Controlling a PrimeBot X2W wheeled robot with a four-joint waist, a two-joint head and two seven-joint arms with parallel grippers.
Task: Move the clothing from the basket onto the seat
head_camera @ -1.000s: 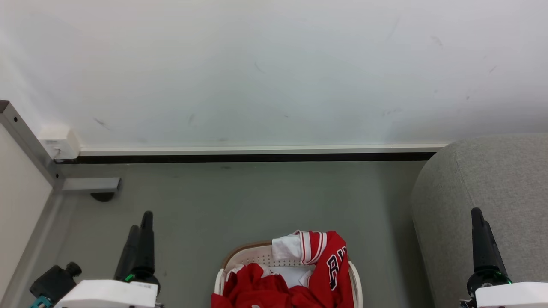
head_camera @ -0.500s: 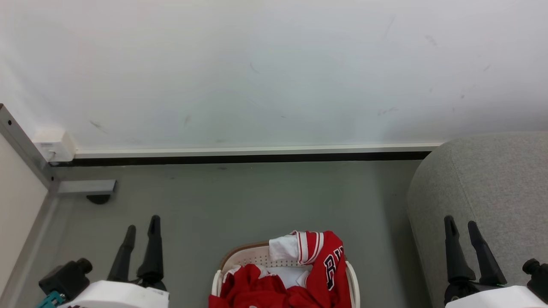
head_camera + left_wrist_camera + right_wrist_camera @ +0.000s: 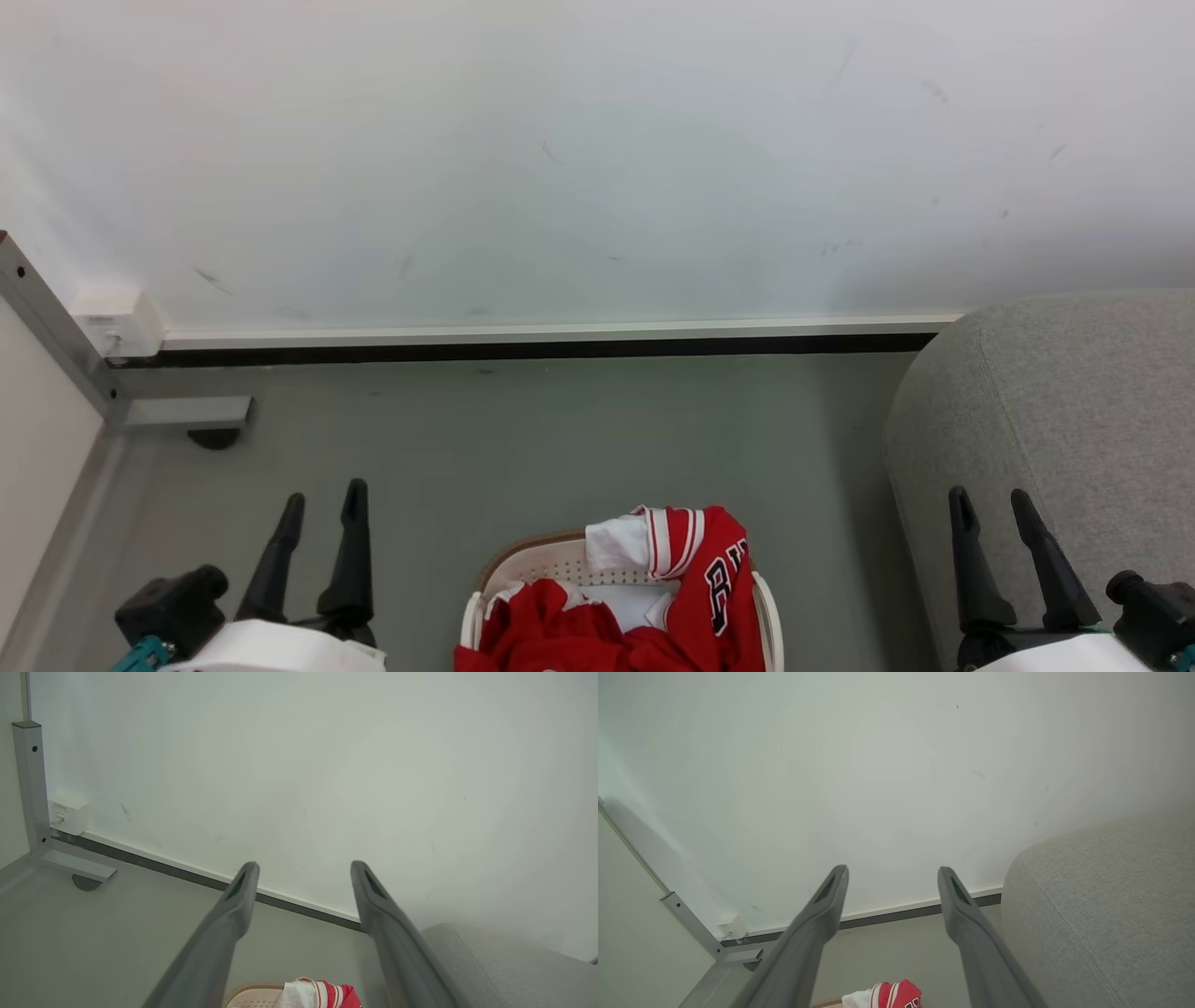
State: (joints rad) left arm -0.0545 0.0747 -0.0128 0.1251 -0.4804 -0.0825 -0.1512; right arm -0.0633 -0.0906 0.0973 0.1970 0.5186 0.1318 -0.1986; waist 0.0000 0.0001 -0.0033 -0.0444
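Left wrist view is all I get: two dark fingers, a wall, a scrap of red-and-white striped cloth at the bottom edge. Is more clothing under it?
Observer: Yes; the head view shows red sports clothing with white trim heaped in the small oval white perforated plastic basket.
Operator: And the other arm?
Observer: The right pincer stands open and empty, beside the large rounded light grey fabric seat.
Operator: Which piece lies on top?
Observer: A red jersey with dark white-edged lettering, on the basket's right side.
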